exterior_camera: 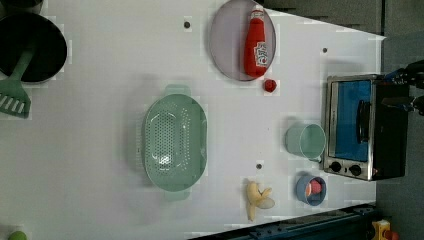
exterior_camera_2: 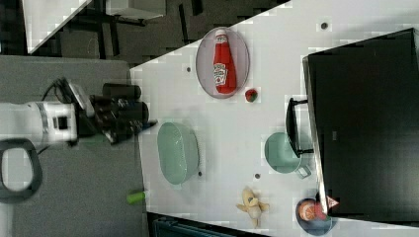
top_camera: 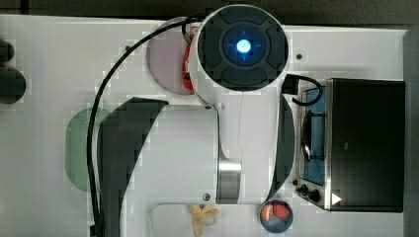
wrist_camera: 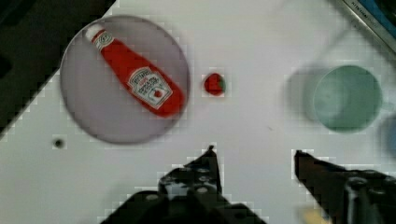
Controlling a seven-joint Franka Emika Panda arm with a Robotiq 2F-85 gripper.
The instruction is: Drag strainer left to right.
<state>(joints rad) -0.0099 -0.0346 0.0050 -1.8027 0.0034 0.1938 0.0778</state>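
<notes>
The strainer (exterior_camera: 174,142) is a pale green oval colander with a grid of small holes, lying flat on the white table left of centre in the left view. In the right view the strainer (exterior_camera_2: 178,153) lies near the table's left edge, and in the top view a slice of the strainer (top_camera: 78,148) shows beside the arm. My gripper (exterior_camera_2: 146,121) hangs high up, just left of the strainer in the right view. The wrist view has the gripper (wrist_camera: 254,158) open, with nothing but bare table between its black fingertips (wrist_camera: 208,161).
A ketchup bottle (exterior_camera: 256,45) lies on a grey plate (exterior_camera: 225,45), with a strawberry (exterior_camera: 270,85) beside it. A mint-green cup (exterior_camera: 306,141) stands by the toaster oven (exterior_camera: 365,127). A banana (exterior_camera: 257,197) and a blue bowl (exterior_camera: 310,190) sit near the table's edge. A black pan (exterior_camera: 30,47) and a green spatula (exterior_camera: 12,95) lie in the left view's upper left corner.
</notes>
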